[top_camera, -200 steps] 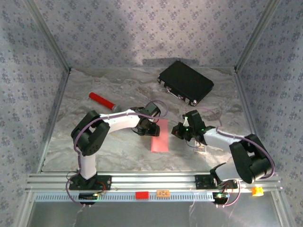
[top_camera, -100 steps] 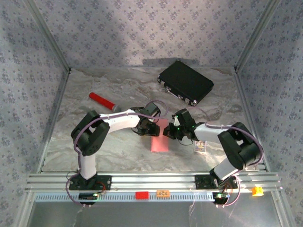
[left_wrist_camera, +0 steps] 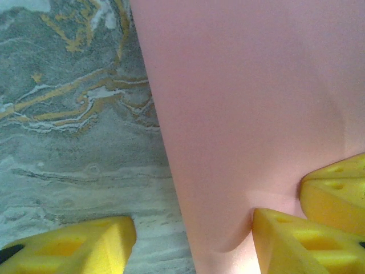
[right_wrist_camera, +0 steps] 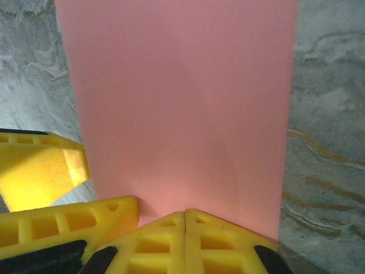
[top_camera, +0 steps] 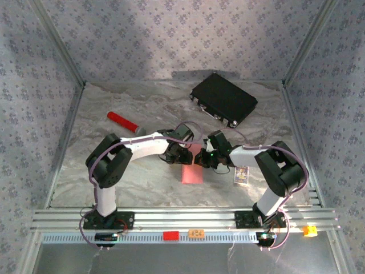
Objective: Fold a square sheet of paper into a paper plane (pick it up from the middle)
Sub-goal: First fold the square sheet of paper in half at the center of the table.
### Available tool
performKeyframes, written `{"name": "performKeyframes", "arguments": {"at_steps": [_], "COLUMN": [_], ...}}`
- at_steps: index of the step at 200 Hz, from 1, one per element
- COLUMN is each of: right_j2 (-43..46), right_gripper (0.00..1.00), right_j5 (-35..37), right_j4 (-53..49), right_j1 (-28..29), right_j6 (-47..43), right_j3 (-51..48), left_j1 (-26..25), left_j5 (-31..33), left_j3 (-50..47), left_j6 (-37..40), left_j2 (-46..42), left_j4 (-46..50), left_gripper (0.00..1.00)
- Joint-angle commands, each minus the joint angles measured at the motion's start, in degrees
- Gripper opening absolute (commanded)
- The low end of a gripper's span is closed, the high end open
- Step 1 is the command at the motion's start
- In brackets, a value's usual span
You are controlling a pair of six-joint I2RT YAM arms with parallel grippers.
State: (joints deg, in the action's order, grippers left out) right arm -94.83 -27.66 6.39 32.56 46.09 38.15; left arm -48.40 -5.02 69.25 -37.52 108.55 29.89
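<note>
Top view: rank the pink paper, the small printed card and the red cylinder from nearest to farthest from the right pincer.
1. Pink paper: at the tip of the right pincer, table centre.
2. Small printed card: off to the right, beside the right arm.
3. Red cylinder: far left, beyond the left arm.

One sheet (top_camera: pixel 193 173) (pink), one case (top_camera: pixel 223 101), one cylinder (top_camera: pixel 121 120)

Far end of the pink paper (top_camera: pixel 193 174), partly beneath the left hand
</note>
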Motion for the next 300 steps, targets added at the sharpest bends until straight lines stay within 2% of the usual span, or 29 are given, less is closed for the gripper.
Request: {"name": "performKeyframes", "arguments": {"at_steps": [1, 37, 79, 98, 112, 121, 144, 174, 225, 300], "right_j2": [-2.42, -2.90, -3.29, -3.89, -4.71, -4.96, -4.95, -4.79, -4.58, -4.67], "right_gripper": [0.00, 0.00, 0.00, 0.00, 0.00, 0.00, 0.00, 0.00, 0.00, 0.00], "right_j5": [2.95, 2.50, -0.13, -0.73, -1.13, -1.31, -0.61, -0.22, 0.16, 0.21], "right_j4": [-7.19, -9.01, -14.82, -16.00, -16.58, -16.28, -16.06, -15.71, -15.40, -14.83], "right_j1": [0.29, -0.91, -3.11, -3.70, -4.29, -4.38, -4.43, -4.52, -4.83, -4.83], "right_j6": [-3.42, -8.53, -18.64, -20.26, -20.54, -20.12, -18.81, -18.14, -17.62, -17.10], "right_j3": [-0.93, -0.95, 2.46, 3.63, 4.19, 4.01, 3.61, 2.92, 2.58, 2.35], "left_j1": [-0.31, -0.31, -0.03, 1.19, 2.89, 4.04, 6.05, 6.77, 7.34, 7.29], "left_j5": [1.07, 0.86, 2.10, 0.97, -2.92, -6.12, -14.89, -21.83, -23.32, -22.68], "left_j3": [-1.92, -2.14, -5.31, -7.79, -10.13, -11.50, -13.41, -14.69, -17.42, -18.78], "left_j6": [1.10, -0.17, -2.35, -3.45, -4.33, -5.22, -7.76, -11.10, -14.62, -13.25], "left_j2": [5.88, 2.39, -11.26, -16.25, -18.33, -18.80, -17.44, -13.48, -8.10, -4.43], "left_j4": [-6.60, -6.98, -9.75, -12.91, -17.10, -20.12, -27.16, -34.60, -39.20, -38.65], "left_gripper": [0.59, 0.60, 0.63, 0.66, 0.61, 0.53, 0.25, 0.00, 0.00, 0.00]}}
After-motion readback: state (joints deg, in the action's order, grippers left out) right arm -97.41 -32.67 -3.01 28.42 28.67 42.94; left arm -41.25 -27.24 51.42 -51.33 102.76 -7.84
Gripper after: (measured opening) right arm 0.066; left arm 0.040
